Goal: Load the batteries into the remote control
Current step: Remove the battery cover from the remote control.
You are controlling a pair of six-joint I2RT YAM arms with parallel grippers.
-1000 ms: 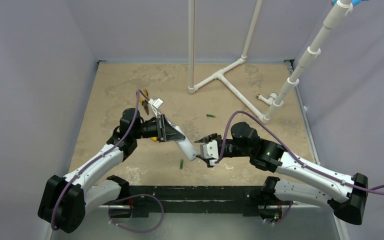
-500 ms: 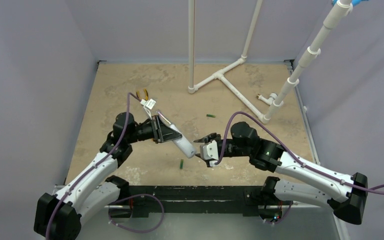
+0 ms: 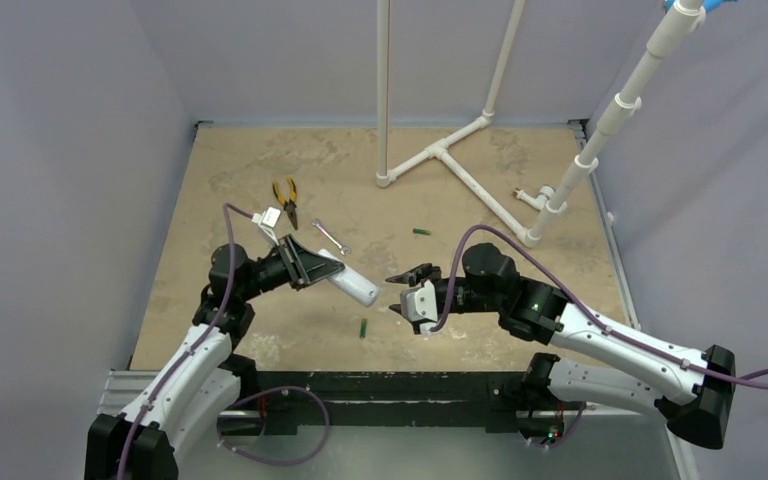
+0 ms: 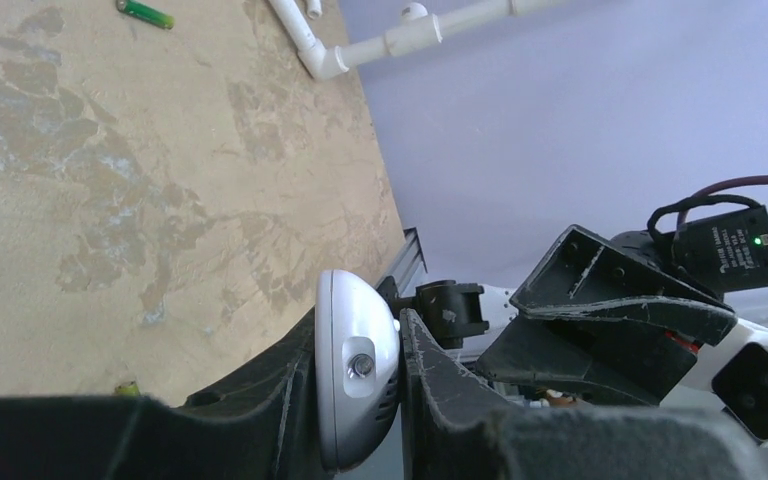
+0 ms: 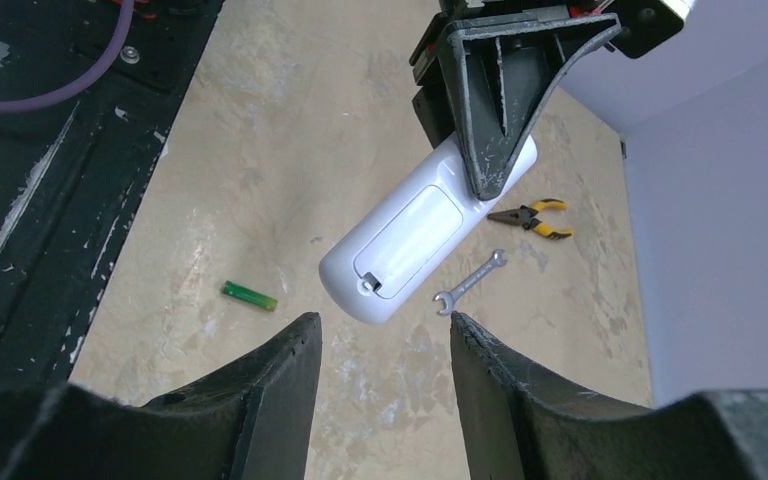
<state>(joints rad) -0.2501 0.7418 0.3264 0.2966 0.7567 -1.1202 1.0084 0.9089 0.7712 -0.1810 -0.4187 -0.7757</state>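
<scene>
My left gripper (image 3: 305,265) is shut on the white remote control (image 3: 353,284), held above the table with its free end toward the right arm. In the right wrist view the remote control (image 5: 410,240) shows its back, with the battery cover closed. In the left wrist view its rounded end (image 4: 355,365) sits clamped between my fingers. My right gripper (image 3: 400,292) is open and empty, a short gap right of the remote's free end. One green battery (image 3: 362,327) lies on the table below the remote, also in the right wrist view (image 5: 250,295). The other battery (image 3: 421,232) lies farther back, also in the left wrist view (image 4: 144,13).
A silver wrench (image 3: 331,237) and yellow-handled pliers (image 3: 285,196) lie behind the left gripper. White pipes (image 3: 440,155) stand at the back middle and back right. Grey walls close in the left and right sides. A black rail (image 3: 390,385) runs along the near edge.
My left arm has drawn back to the left with the remote, opening a gap between the remote's end and the right gripper. The wrench and pliers have come fully into view. The right arm stays still.
</scene>
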